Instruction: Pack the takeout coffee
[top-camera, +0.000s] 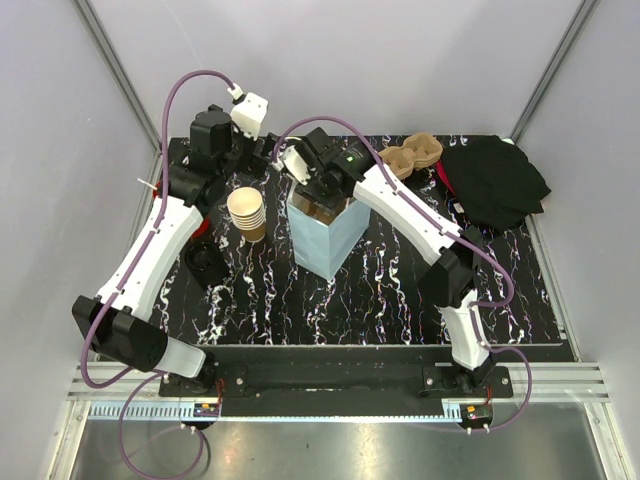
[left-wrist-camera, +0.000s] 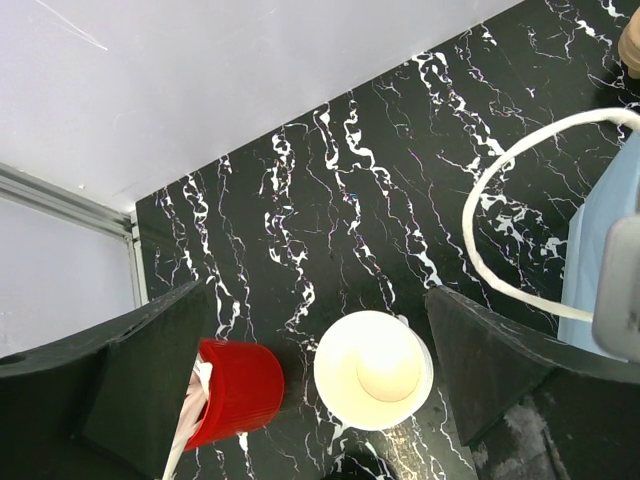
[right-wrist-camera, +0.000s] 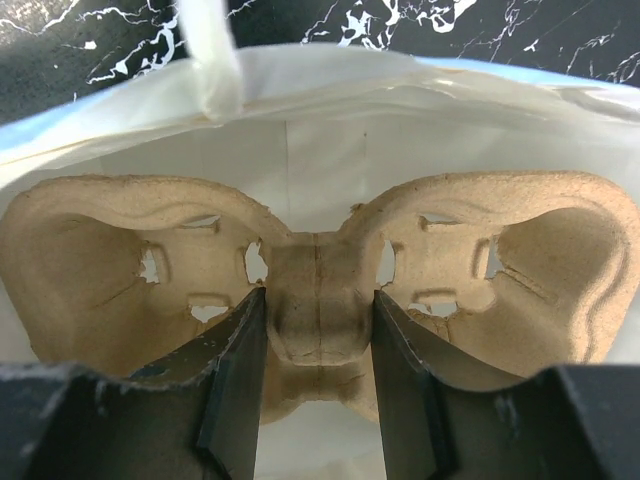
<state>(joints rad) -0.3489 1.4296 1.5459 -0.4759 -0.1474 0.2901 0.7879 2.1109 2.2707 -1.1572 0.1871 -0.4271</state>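
So that the carrier (right-wrist-camera: 100, 260) prob. seats flat in the bag (right-wrist-camera: 400, 90), its bridge is pinched by the half-closed R gripper (right-wrist-camera: 318, 312); L gripper (left-wrist-camera: 320, 345) is held wide open, empty, over cup stack (left-wrist-camera: 372, 368).

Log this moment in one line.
left fingers: open, empty | right fingers: shut on pulp cup carrier | carrier location: inside blue paper bag

Marbled table (top-camera: 400, 290): bag (top-camera: 320, 250), cup stack (top-camera: 247, 212), cloth (top-camera: 495, 180)
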